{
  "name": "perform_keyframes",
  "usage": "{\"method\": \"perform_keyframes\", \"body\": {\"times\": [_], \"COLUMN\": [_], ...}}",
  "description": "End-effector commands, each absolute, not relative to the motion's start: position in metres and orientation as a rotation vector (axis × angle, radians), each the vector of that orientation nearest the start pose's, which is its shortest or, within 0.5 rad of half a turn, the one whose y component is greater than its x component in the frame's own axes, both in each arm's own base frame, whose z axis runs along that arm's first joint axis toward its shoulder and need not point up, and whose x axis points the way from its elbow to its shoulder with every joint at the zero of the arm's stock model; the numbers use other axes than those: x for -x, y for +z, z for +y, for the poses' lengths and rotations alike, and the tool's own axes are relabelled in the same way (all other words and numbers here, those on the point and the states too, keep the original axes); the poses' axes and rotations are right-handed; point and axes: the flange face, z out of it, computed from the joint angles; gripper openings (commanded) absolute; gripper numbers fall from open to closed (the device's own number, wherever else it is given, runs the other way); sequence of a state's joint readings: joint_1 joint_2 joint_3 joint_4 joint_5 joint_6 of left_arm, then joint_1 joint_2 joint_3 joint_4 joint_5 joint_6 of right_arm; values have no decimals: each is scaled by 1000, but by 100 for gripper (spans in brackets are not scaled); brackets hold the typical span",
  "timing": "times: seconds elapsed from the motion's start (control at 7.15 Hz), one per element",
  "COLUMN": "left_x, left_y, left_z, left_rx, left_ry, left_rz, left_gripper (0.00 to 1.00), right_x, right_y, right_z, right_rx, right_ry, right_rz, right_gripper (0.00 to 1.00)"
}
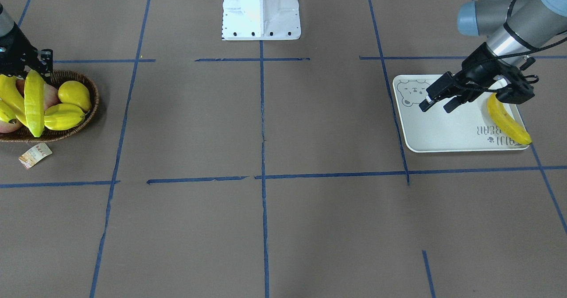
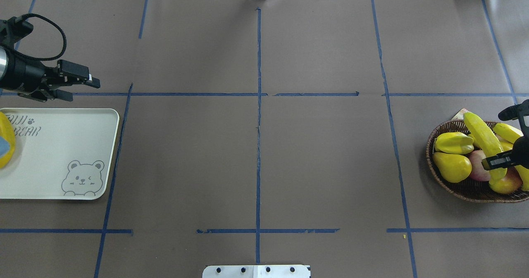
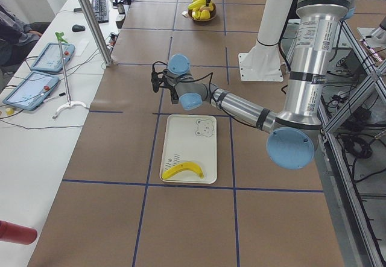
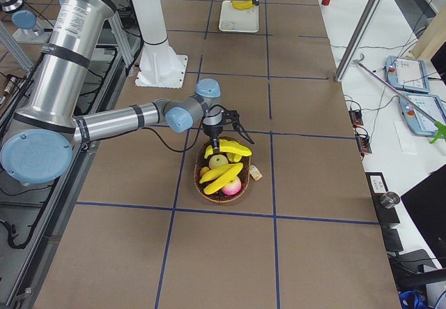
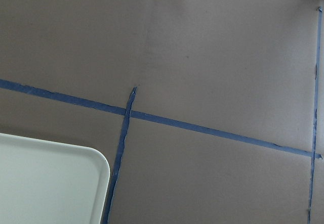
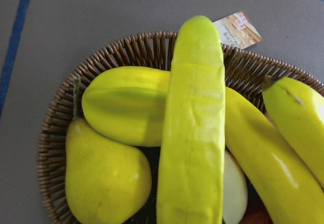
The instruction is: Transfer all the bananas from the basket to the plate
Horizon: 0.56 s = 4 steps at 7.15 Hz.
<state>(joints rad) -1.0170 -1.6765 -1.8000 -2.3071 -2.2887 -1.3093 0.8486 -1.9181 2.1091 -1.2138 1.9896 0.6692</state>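
Note:
My right gripper (image 1: 32,69) is over the dark wicker basket (image 2: 467,189), shut on a long yellow cucumber-like fruit (image 2: 483,141) that stands tilted above the other fruit. In the right wrist view that fruit (image 6: 195,128) runs down the middle. Bananas (image 2: 507,131) lie at the basket's far side. One banana (image 1: 507,121) rests along an edge of the white bear-print plate (image 1: 443,132). My left gripper (image 1: 435,107) hovers above that plate, open and holding nothing.
The basket also holds a yellow pear-shaped fruit (image 2: 452,167), a ridged starfruit (image 2: 453,142) and pinkish apples (image 2: 477,164). A paper tag (image 1: 35,154) lies beside it. The robot's white base (image 1: 261,10) stands at the table's middle edge. Blue tape lines grid the brown tabletop.

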Motion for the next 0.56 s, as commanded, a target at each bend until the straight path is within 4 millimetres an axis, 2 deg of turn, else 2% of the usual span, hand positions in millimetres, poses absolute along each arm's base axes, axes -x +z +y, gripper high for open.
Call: {"method": "perform_keyframes", "body": {"times": [0.0, 0.14, 0.28, 0.42], "left_x": [-223, -223, -223, -226], "left_y": [403, 402, 400, 392], "left_z": [-484, -484, -484, -486], "left_rx": [-91, -90, -92, -102], "left_ry": [-271, -268, -267, -258], "left_rz": [1205, 1207, 1209, 1219], "left_gripper": [100, 100, 100, 100], "right_x": [162, 150, 151, 158], "right_y": [485, 465, 447, 436], "right_z": [-346, -361, -372, -382], "right_rx": [-187, -194, -204, -227], "right_ry": [-140, -111, -118, -125], "right_rz": [-714, -793, -855, -870], "right_gripper": [7, 7, 7, 7]}}
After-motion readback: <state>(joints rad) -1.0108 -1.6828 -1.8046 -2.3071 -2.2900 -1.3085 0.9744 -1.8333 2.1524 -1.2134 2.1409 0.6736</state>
